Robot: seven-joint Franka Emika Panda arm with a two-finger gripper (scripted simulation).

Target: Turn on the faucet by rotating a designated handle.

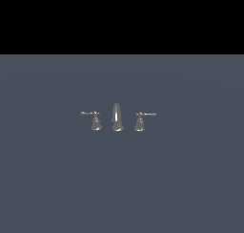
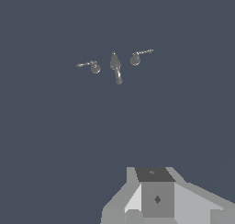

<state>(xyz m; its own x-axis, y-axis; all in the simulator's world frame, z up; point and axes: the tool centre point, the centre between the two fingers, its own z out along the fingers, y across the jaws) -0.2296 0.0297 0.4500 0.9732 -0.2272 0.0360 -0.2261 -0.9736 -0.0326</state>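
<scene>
The faucet is a tiny grey metal three-piece set on a flat grey-blue surface. Its tall tapered spout (image 1: 116, 118) (image 2: 116, 67) stands in the middle. The handle (image 1: 95, 120) (image 2: 93, 66) is on the exterior view's left, with a flared base and a thin lever pointing left. A mirror-image handle (image 1: 140, 121) (image 2: 137, 57) is on the right, its lever pointing right. My gripper (image 2: 157, 198) shows only in the wrist view, as a grey block far from the faucet and touching nothing. Its fingers are not clearly visible. In the exterior view the gripper is out of frame.
A plain grey-blue surface (image 1: 122, 179) spreads around the faucet on all sides. A black band fills the upper part of the exterior view.
</scene>
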